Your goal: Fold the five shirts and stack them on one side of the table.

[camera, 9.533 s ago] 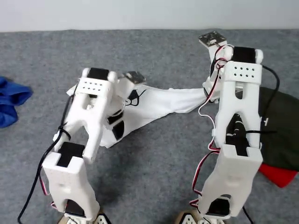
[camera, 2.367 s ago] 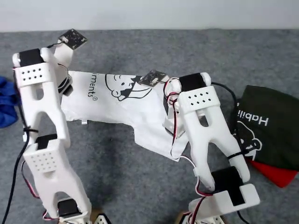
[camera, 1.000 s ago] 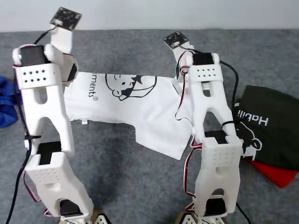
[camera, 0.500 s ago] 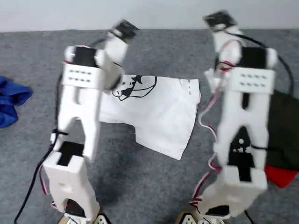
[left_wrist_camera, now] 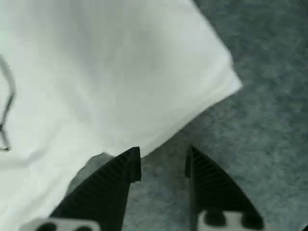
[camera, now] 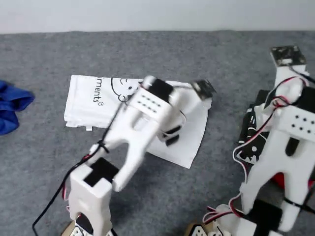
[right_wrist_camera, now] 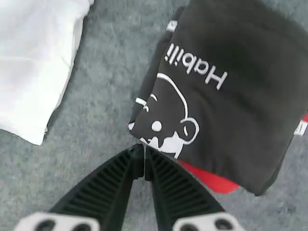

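High view: white shirt [camera: 81, 110] lying mid-table, half folded, right flap loose. Left gripper [left_wrist_camera: 162, 161] spread apart at that flap's edge, seemingly not yet touching; pinch deep, sweep left, align hems. Right gripper [right_wrist_camera: 144, 155] closed empty above black shirt [right_wrist_camera: 231, 86] stacked right.

I log: white shirt [camera: 81, 110], black line print; dark shirt [right_wrist_camera: 240, 96], white bear print — red shirt [right_wrist_camera: 211, 182], blue shirt [camera: 12, 105], grey worktop [camera: 197, 54].

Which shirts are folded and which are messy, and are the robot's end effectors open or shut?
white shirt: flat, partly folded.
dark shirt: folded, on the red shirt.
red shirt: under it, mostly covered.
blue shirt: crumpled.
left end effector: open, empty.
right end effector: shut, empty.
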Tool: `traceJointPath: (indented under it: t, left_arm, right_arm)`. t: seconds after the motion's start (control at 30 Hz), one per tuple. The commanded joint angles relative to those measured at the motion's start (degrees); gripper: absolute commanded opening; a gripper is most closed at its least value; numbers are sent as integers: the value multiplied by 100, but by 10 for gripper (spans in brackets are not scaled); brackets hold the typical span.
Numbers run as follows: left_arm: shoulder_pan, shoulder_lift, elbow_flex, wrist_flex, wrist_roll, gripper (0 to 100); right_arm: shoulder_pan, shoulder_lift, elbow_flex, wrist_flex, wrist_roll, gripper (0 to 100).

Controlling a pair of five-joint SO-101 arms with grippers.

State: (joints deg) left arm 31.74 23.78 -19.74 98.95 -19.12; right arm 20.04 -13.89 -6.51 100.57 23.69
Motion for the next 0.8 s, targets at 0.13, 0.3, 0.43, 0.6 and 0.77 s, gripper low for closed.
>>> traceJointPath:
  t: [0.13,0.3,0.43,0.6,0.77]
  left_arm:
    - [369,747,4,-114,114,167]
    - [396,1116,13,-615,79,168]
    - [387,1354,13,-993,97,199]
    - [369,1591,-48,-1196,79,203]
    - [369,1829,-163,-1152,132,192]
  right_arm:
    - [110,-611,316,224,-18,9]
    - [110,-699,510,224,-18,9]
    - [110,-699,527,224,-35,9]
    - [110,-804,527,224,-44,9]
    - [110,-901,527,224,-44,9]
